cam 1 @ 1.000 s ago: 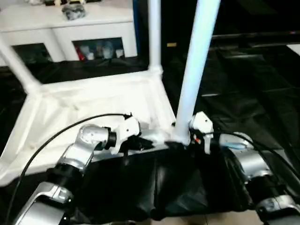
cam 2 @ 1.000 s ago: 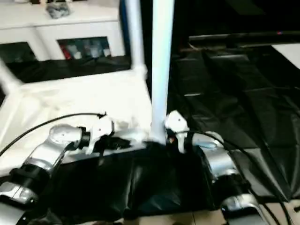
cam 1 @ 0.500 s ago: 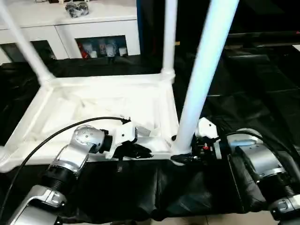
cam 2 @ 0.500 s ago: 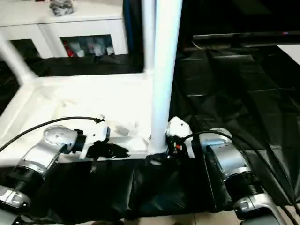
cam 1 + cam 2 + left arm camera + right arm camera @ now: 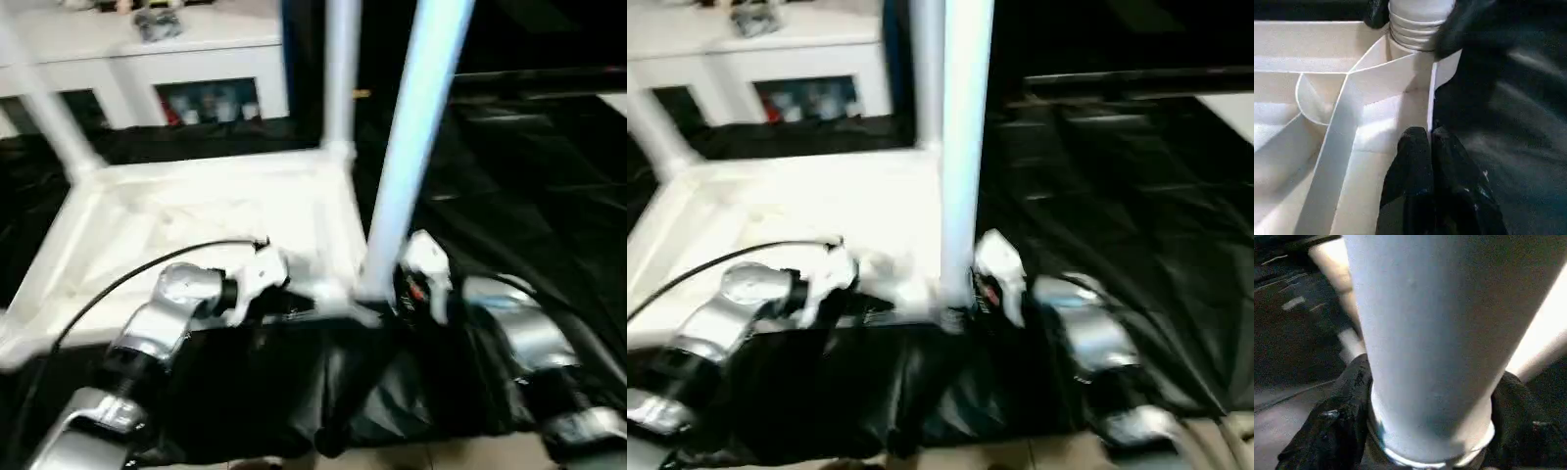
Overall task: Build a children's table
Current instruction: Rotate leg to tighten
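The children's table lies upside down: its white tabletop (image 5: 196, 211) shows the ribbed underside. One leg (image 5: 44, 122) stands in the far left corner and another leg (image 5: 341, 69) in the far right. A third leg (image 5: 416, 127) rises from the near right corner socket (image 5: 1418, 29). My right gripper (image 5: 377, 294) is shut on this leg's base, with a black finger (image 5: 1337, 421) hugging each side. My left gripper (image 5: 1430, 134) is shut, its fingertips against the tabletop's near rim (image 5: 1431, 93), just left of that socket.
A white cabinet (image 5: 147, 49) with small items on a shelf (image 5: 206, 101) stands behind the tabletop. Black sheeting (image 5: 529, 176) covers the surface around and to the right. A black cable (image 5: 118, 284) arcs over my left forearm.
The whole picture has shifted, so the camera moved. Both grippers stay in place: the left at the near rim, the right around the base of the near right leg.
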`<state>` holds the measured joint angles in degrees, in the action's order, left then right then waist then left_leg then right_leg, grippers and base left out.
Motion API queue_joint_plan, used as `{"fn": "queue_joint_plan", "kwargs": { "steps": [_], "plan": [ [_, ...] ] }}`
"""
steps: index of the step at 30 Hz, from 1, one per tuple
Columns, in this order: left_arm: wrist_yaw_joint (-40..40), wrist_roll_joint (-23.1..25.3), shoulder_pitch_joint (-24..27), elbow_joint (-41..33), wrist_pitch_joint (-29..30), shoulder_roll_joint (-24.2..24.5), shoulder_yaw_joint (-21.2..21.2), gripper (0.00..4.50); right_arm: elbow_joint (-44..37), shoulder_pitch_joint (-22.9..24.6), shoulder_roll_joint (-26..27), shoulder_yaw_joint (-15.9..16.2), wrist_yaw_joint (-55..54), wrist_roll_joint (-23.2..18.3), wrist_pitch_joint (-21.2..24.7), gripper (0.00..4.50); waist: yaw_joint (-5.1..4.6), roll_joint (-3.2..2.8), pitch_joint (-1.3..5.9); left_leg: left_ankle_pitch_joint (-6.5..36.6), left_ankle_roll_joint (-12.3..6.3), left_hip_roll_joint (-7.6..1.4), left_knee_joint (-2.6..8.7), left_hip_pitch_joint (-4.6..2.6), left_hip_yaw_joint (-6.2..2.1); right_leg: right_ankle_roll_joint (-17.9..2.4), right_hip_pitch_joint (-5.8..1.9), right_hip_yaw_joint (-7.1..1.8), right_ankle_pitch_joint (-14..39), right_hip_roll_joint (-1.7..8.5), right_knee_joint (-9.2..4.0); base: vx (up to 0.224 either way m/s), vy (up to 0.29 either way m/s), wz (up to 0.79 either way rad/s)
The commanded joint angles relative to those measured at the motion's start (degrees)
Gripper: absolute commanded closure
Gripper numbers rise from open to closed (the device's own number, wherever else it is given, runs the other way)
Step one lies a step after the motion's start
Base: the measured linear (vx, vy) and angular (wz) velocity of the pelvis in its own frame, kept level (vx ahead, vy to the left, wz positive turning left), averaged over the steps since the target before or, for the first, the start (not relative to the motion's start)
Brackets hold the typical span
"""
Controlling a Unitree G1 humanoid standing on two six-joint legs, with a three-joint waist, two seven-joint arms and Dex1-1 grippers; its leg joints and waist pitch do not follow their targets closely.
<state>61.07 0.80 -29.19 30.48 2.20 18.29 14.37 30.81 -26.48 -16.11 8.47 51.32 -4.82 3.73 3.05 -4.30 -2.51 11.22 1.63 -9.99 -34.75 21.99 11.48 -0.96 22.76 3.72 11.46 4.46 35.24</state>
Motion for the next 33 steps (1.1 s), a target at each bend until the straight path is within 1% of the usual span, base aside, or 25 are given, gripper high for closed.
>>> {"fn": "queue_joint_plan", "kwargs": {
  "steps": [1, 3, 4, 5, 6, 9, 10, 11, 12, 14, 15, 16, 17, 18, 19, 20, 23, 24, 27, 28, 29, 30, 31, 32, 33],
  "plan": [
    [-6.75, -0.16, -2.25, -0.03, 0.10, -3.42, -0.74, 4.50, 3.30, -0.75, 4.21, 2.55, -6.37, 1.68, 0.08, 1.76, -0.23, 0.66, 3.28, 12.14, -1.05, -3.31, 4.50, -1.05, -2.13, -12.79, -2.58, -2.63, 14.08, 4.47, -4.76, 0.000, 0.000, 0.00],
    [-9.35, 0.32, -2.78, 0.78, 0.26, -4.84, -0.85, 4.50, 5.17, -1.62, 6.37, 1.41, -10.58, 1.58, 0.78, 1.76, -0.65, 0.59, 3.25, 12.82, -1.06, -3.31, 4.53, -1.02, -2.07, -12.28, -2.44, -2.67, 14.39, 4.41, -4.89, 0.000, 0.000, 0.00],
    [-12.61, 0.78, -3.49, 1.63, 0.72, -6.87, -0.94, 4.50, 7.59, -2.91, 9.30, 0.04, -16.48, 1.66, 1.74, 1.76, -0.86, 0.61, 3.36, 12.91, -1.05, -3.33, 4.53, -1.16, -2.12, -12.30, -2.47, -2.66, 13.95, 4.39, -4.93, 0.000, 0.000, 0.00],
    [-12.61, 0.78, -3.49, 1.63, 0.72, -6.87, -0.94, 4.50, 7.59, -2.91, 9.30, 0.04, -16.48, 1.66, 1.74, 1.76, -1.15, 0.52, 3.37, 12.40, -1.12, -3.25, 4.47, -1.06, -2.07, -12.68, -2.41, -2.74, 12.93, 4.40, -4.83, 0.000, 0.000, 0.00],
    [-15.27, 1.18, -4.11, 2.14, 1.03, -8.88, -0.93, 4.50, 10.18, -4.31, 11.98, -0.90, -21.89, 2.03, 1.86, 1.76, -1.19, 0.44, 3.44, 11.93, -1.26, -3.30, 4.44, -1.10, -2.05, -12.77, -2.39, -2.73, 12.32, 4.41, -4.81, 0.000, 0.000, 0.00],
    [-17.31, 1.92, -4.67, 2.47, 0.60, -11.03, -0.65, 4.50, 13.13, -5.84, 14.69, -1.70, -26.14, 2.99, 0.03, 1.76, -1.20, 0.59, 3.61, 10.60, -1.94, -3.24, 4.28, -0.96, -2.00, -13.01, -2.56, -2.70, 9.86, 4.46, -4.63, 0.000, 0.000, 0.00],
    [-17.62, 2.14, -4.80, 2.59, 0.39, -11.43, -0.57, 4.50, 13.74, -6.13, 15.21, -1.93, -26.48, 3.09, -0.59, 1.20, -1.16, 0.49, 3.66, 10.35, -2.19, -3.26, 4.23, -0.88, -1.98, -13.17, -2.56, -2.72, 9.27, 4.54, -4.57, 0.000, 0.000, 0.00],
    [-17.71, 2.37, -4.88, 2.72, 0.07, -11.67, -0.44, 4.50, 14.25, -6.36, 15.57, -2.17, -26.85, 3.21, -1.06, 1.06, -1.10, 0.53, 3.77, 9.38, -2.76, -3.21, 4.14, -0.86, -1.96, -13.29, -2.68, -2.65, 7.71, 4.44, -4.41, 0.000, 0.000, 0.00],
    [-17.64, 2.52, -4.92, 2.85, -0.64, -11.80, -0.30, 4.50, 14.41, -6.51, 16.02, -2.63, -26.44, 2.65, -1.61, 1.06, -1.06, 0.47, 3.78, 8.41, -3.53, -3.22, 4.06, -0.76, -1.92, -13.58, -2.71, -2.65, 5.97, 4.44, -4.28, 0.000, 0.000, 0.00],
    [-17.01, 2.46, -4.80, 2.87, -1.43, -11.63, -0.07, 4.50, 13.92, -6.31, 16.03, -2.53, -25.45, 2.35, -2.22, 1.00, -0.99, 0.35, 3.83, 7.95, -4.28, -3.27, 4.02, -0.76, -1.91, -13.86, -2.75, -2.57, 4.63, 4.42, -4.13, 0.000, 0.000, 0.00],
    [-16.73, 2.45, -4.75, 2.98, -1.99, -11.56, 0.10, 4.50, 13.87, -6.29, 16.14, -2.52, -25.05, 2.29, -2.81, 0.69, -0.96, 0.37, 3.83, 7.93, -4.55, -3.31, 4.01, -0.80, -1.90, -14.08, -2.74, -2.56, 4.22, 4.41, -4.08, 0.000, 0.000, 0.00],
    [-16.08, 2.38, -4.59, 2.89, -2.40, -11.30, 0.32, 4.50, 13.58, -6.11, 15.94, -2.23, -24.74, 2.57, -3.48, 0.61, -0.96, 0.37, 3.83, 7.93, -4.55, -3.31, 4.01, -0.80, -1.90, -14.08, -2.74, -2.56, 4.22, 4.41, -4.08, 0.000, 0.000, 0.00],
    [-14.46, 1.93, -4.23, 2.48, -2.59, -10.70, 0.57, 4.50, 12.87, -5.65, 15.29, -1.68, -23.93, 3.10, -4.51, 0.56, -0.98, 0.17, 3.76, 8.75, -4.60, -3.30, 4.01, -0.79, -1.86, -14.19, -2.74, -2.56, 4.72, 4.46, -4.21, 0.000, 0.000, 0.00],
    [-13.20, 1.60, -3.95, 2.15, -2.79, -10.10, 0.76, 4.50, 12.29, -5.20, 14.54, -1.22, -23.07, 3.58, -5.48, 0.43, -0.96, 0.25, 3.78, 9.10, -4.56, -3.29, 4.01, -0.75, -1.88, -14.12, -2.82, -2.58, 5.20, 4.53, -4.23, 0.000, 0.000, 0.00],
    [-13.02, 1.56, -3.92, 2.11, -2.83, -10.02, 0.78, 4.50, 12.22, -5.13, 14.42, -1.15, -22.93, 3.64, -5.64, 0.43, -0.93, 0.25, 3.78, 9.13, -4.56, -3.31, 4.03, -0.74, -1.90, -14.08, -2.83, -2.58, 5.30, 4.54, -4.22, 0.000, 0.000, 0.00],
    [-11.88, 1.37, -3.68, 1.85, -3.09, -9.56, 0.82, 4.50, 12.09, -4.84, 13.67, -0.69, -22.29, 4.30, -7.00, 0.43, -0.94, 0.18, 3.79, 9.05, -4.50, -3.34, 4.05, -0.79, -1.92, -14.06, -2.79, -2.53, 5.23, 4.47, -4.22, 0.000, 0.000, 0.00],
    [-9.96, 1.14, -3.29, 1.48, -3.50, -8.73, 0.80, 4.50, 11.87, -4.34, 12.35, -0.39, -20.16, 4.43, -8.05, 0.43, -1.05, 0.16, 3.86, 8.32, -5.03, -3.34, 3.95, -0.74, -1.89, -14.65, -2.92, -2.50, 3.27, 4.40, -3.94, 0.000, 0.000, 0.00],
    [-7.49, 0.48, -2.77, 0.78, -3.62, -7.68, 0.83, 4.50, 10.83, -3.53, 10.72, -0.03, -16.78, 3.99, -8.66, 0.43, -0.94, 0.17, 3.86, 8.40, -5.31, -3.35, 3.91, -0.68, -1.91, -14.80, -3.01, -2.47, 3.24, 4.46, -3.96, 0.000, 0.000, 0.00],
    [-4.27, -0.49, -2.08, -0.17, -3.93, -6.27, 0.91, 4.50, 9.13, -2.37, 8.55, 0.67, -11.88, 3.50, -9.67, 0.43, -0.72, 0.20, 3.85, 7.80, -6.22, -3.48, 3.82, -0.66, -1.77, -15.19, -2.93, -2.43, 1.49, 4.27, -3.67, 0.000, 0.000, 0.00],
    [-1.94, -1.31, -1.64, -1.01, -3.91, -5.10, 0.89, 4.50, 6.92, -1.18, 6.54, 1.42, -6.69, 2.56, -9.83, 0.43, -0.49, 0.21, 3.89, 8.02, -6.48, -3.57, 3.79, -0.73, -1.80, -15.35, -3.03, -2.37, 1.50, 4.34, -3.65, 0.000, 0.000, 0.00],
    [-1.48, -1.48, -1.56, -1.18, -3.84, -4.90, 0.89, 4.50, 6.45, -0.94, 6.17, 1.55, -5.65, 2.32, -9.78, 0.43, -0.46, 0.17, 3.89, 8.03, -6.61, -3.58, 3.76, -0.67, -1.76, -15.42, -3.00, -2.37, 1.45, 4.30, -3.57, 0.000, 0.000, 0.00],
    [-1.16, -1.60, -1.51, -1.31, -3.80, -4.75, 0.88, 4.50, 6.11, -0.77, 5.91, 1.65, -4.92, 2.16, -9.74, 0.43, -0.40, 0.13, 3.81, 8.43, -6.72, -3.66, 3.84, -0.74, -1.74, -15.53, -2.84, -2.39, 2.04, 4.30, -3.68, 0.000, 0.000, 0.00],
    [0.52, -1.97, -1.21, -1.85, -3.73, -3.83, 0.91, 4.50, 3.50, 0.39, 4.14, 2.30, 0.35, 0.38, -8.32, 0.43, -0.36, 0.12, 3.75, 8.98, -6.70, -3.61, 3.84, -0.80, -1.66, -15.52, -2.76, -2.41, 2.72, 4.26, -3.82, 0.000, 0.000, 0.00],
    [1.26, -2.13, -1.10, -2.02, -3.68, -3.49, 0.90, 4.50, 2.62, 0.77, 3.38, 2.66, 2.21, -0.04, -8.12, 0.43, -0.04, 0.22, 3.74, 9.72, -6.46, -3.71, 3.86, -0.94, -1.68, -15.19, -2.80, -2.46, 4.11, 4.29, -3.94, 0.000, 0.000, 0.00],
    [1.52, -2.19, -1.06, -2.08, -3.67, -3.38, 0.89, 4.50, 2.32, 0.91, 3.12, 2.79, 2.85, -0.18, -8.05, 0.43, 0.14, 0.16, 3.70, 9.89, -6.15, -3.77, 3.94, -0.82, -1.74, -15.05, -2.82, -2.49, 4.87, 4.33, -3.90, 0.000, 0.000, 0.00]
  ]
}}
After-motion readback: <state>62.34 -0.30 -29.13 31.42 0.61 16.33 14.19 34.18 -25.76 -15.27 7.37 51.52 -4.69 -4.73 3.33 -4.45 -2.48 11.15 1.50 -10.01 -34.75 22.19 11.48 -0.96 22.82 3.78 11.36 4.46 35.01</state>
